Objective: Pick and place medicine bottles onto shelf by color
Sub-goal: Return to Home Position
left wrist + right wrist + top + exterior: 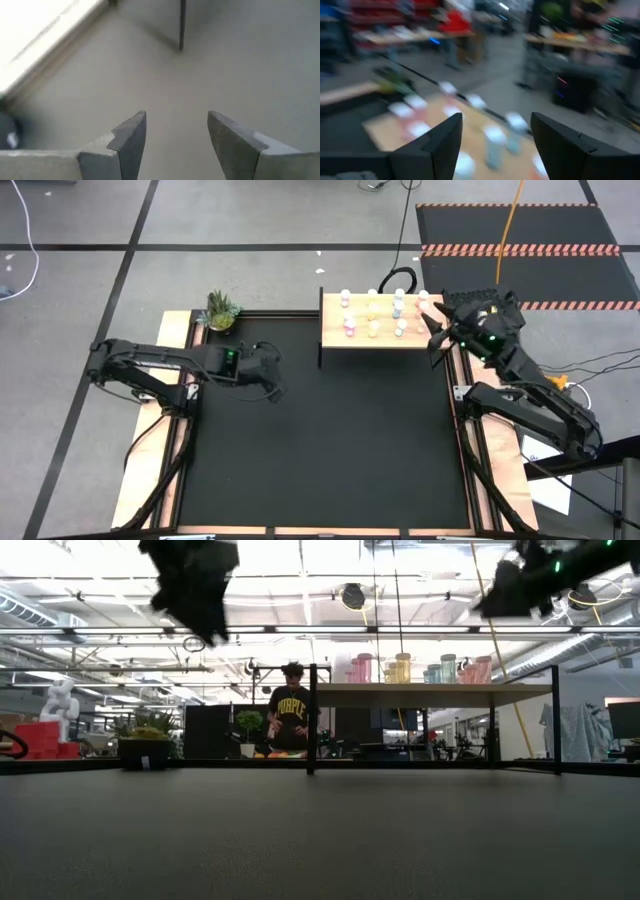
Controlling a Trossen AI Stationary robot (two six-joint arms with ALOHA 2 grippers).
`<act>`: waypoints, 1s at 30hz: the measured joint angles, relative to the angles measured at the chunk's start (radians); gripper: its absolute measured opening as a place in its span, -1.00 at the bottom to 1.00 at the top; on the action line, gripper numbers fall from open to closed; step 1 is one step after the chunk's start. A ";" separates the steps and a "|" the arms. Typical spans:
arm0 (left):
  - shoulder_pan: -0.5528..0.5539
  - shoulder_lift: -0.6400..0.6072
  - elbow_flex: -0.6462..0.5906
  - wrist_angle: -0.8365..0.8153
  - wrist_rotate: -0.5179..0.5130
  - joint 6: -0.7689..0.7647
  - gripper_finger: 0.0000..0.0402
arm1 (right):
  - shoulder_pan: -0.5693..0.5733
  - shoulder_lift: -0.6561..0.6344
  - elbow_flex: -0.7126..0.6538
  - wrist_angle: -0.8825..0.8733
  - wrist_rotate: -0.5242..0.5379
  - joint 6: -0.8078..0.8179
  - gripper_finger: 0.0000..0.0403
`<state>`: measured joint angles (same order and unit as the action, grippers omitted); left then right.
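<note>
The shelf (335,340) is seen at the far edge of the black table (330,440), a bit right of the middle. All the medicine bottles (374,330) in view are stood on top of it, in short rows sorted by colour. In the low view they are lined up like this: pink bottles (360,668), yellow bottles (400,667), teal bottles (447,668) & red-pink bottles (481,668), the last ones on the R arm's side. The words on the bottles can't be read, they're too small.

The R gripper (436,337) is held up in the air at the shelf's right end. Its fingers are spread apart w/ nothing btw them. In the R wrist view, blurry white caps are seen past them.

The L gripper (272,385) is held above the left half of the table, well apart from the shelf. Its fingers are spread too & nothing is pinched. A dark shelf leg (182,25) is seen ahead in the L wrist view.

A small potted plant (220,312) is set near the table's far left corner. Behind the table a person (291,720) is seen in a black shirt w/ "PURPLE" written on it in yellow letters.
</note>
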<state>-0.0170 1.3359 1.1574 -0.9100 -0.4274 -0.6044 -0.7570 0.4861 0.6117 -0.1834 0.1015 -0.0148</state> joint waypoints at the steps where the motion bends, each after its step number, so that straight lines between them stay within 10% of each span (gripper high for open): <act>1: 0.001 -0.012 0.022 0.011 -0.021 0.043 0.05 | 0.001 0.009 0.034 0.001 -0.045 0.000 0.15; 8: 0.022 -0.104 0.094 0.450 -0.082 0.484 -0.03 | 0.139 0.201 0.270 0.005 -0.311 0.077 0.02; 12: 0.064 -0.162 0.102 0.780 0.050 0.627 -0.38 | 0.342 0.375 0.311 0.058 -0.338 0.117 -0.28; 18: 0.098 -0.246 -0.025 0.772 0.125 0.555 -0.95 | 0.577 0.571 0.300 0.300 -0.474 0.144 -0.87; 30: 0.007 -0.673 -0.685 1.283 0.104 0.632 -0.96 | 0.533 0.119 0.006 0.281 -0.649 0.164 -0.99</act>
<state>-0.0102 0.6630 0.4728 0.3731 -0.3231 0.0273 -0.2237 0.6053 0.6174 0.0977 -0.5472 0.1496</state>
